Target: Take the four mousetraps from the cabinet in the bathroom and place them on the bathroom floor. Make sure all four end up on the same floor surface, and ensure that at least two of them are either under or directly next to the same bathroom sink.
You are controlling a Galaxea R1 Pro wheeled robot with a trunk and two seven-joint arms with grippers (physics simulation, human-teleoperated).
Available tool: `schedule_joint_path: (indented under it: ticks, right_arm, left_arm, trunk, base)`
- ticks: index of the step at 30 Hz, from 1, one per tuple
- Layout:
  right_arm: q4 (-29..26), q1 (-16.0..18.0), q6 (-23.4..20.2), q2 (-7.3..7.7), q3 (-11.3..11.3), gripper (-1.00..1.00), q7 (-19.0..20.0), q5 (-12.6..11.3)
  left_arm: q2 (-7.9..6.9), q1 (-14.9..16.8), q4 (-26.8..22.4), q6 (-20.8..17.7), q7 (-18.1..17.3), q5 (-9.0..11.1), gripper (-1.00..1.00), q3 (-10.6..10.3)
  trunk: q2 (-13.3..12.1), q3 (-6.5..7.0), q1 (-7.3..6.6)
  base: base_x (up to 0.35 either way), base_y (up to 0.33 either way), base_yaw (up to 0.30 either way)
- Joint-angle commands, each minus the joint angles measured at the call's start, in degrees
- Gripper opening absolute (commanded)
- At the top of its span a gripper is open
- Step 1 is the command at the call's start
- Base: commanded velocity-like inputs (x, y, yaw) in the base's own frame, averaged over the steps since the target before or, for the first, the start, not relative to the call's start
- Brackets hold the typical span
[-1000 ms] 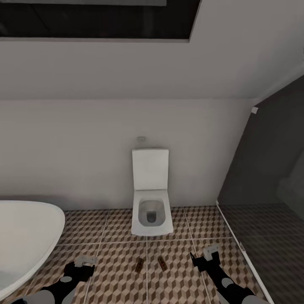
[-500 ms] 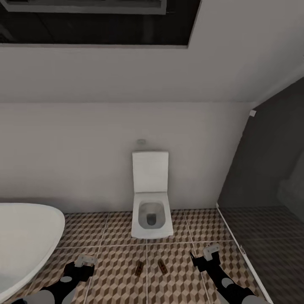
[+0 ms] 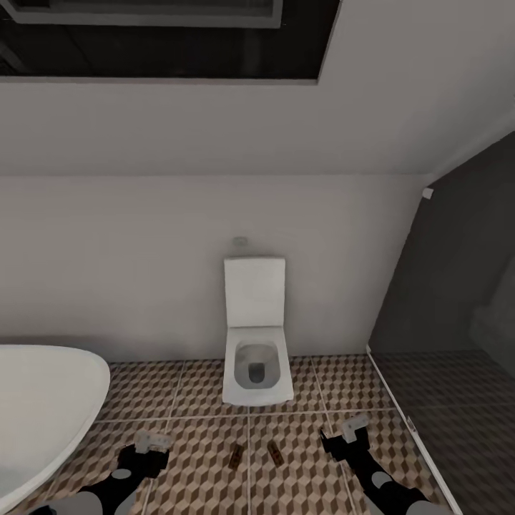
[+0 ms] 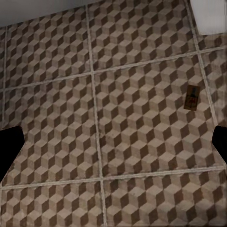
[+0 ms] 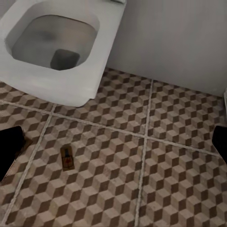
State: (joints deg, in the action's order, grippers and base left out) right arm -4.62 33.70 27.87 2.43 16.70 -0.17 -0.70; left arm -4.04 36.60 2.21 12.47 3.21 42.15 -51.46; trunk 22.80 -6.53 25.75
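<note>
Two mousetraps, one point(image 3: 235, 453) and the other point(image 3: 275, 449), lie flat on the cube-patterned bathroom floor point(image 3: 193, 472) in front of a white toilet point(image 3: 256, 372). My left gripper point(image 3: 148, 449) hovers over the tiles to their left and is open and empty point(image 4: 113, 149); one mousetrap point(image 4: 191, 97) lies ahead of it. Right of the traps, my right gripper point(image 3: 342, 435) is open and empty point(image 5: 116, 146), with a mousetrap point(image 5: 67, 157) on the tile near one finger point(image 5: 9, 149). The cabinet and the bathroom sink are out of view.
A white oval bathtub point(image 3: 43, 408) stands at the left, close to my left arm. A darker grey tiled area point(image 3: 458, 415) lies to the right behind a thin floor strip. The white wall point(image 3: 179, 286) runs behind the toilet point(image 5: 61, 47).
The head view has tilted up slightly. My left gripper has crept a little forward and to the right. The two mousetraps lie as before.
</note>
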Motion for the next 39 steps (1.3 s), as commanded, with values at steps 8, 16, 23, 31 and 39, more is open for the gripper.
schedule_joint_path:
  ticks: [8,16,23,31,39]
  right_arm:
    - [0.4,0.1,0.4,-0.71,0.0,1.0,0.0,-0.6]
    - [3.2,-0.2,6.8,-0.18,0.1,1.0,0.3,-3.8]
    - [3.7,-5.4,11.7,-0.77,0.2,1.0,0.2,-4.0]
    - [3.8,-11.1,17.4,-2.4,0.2,1.0,-0.3,-4.0]
    - [3.8,-13.4,18.1,-5.63,0.2,1.0,-3.5,-4.0]
  left_arm:
    - [1.85,-1.0,1.7,0.4,0.1,0.2,1.0,-0.3]
    - [-1.29,-5.5,2.0,6.3,0.1,0.3,1.0,-0.2]
    - [-1.63,-9.2,2.0,10.4,0.1,0.3,1.0,-0.2]
    - [-1.14,-12.5,2.0,13.6,0.1,0.3,1.0,-0.2]
    - [-0.21,-14.4,2.0,16.5,0.4,0.3,1.0,-0.2]
  trunk:
    - [0.1,-0.12,0.03]
    - [0.1,-0.12,0.03]
    - [0.1,-0.12,0.03]
    - [0.1,-0.12,0.03]
    - [0.1,-0.12,0.03]
  base:
    - [0.0,0.0,0.0]
    - [0.0,0.0,0.0]
    - [0.0,0.0,0.0]
    - [0.0,0.0,0.0]
    - [0.0,0.0,0.0]
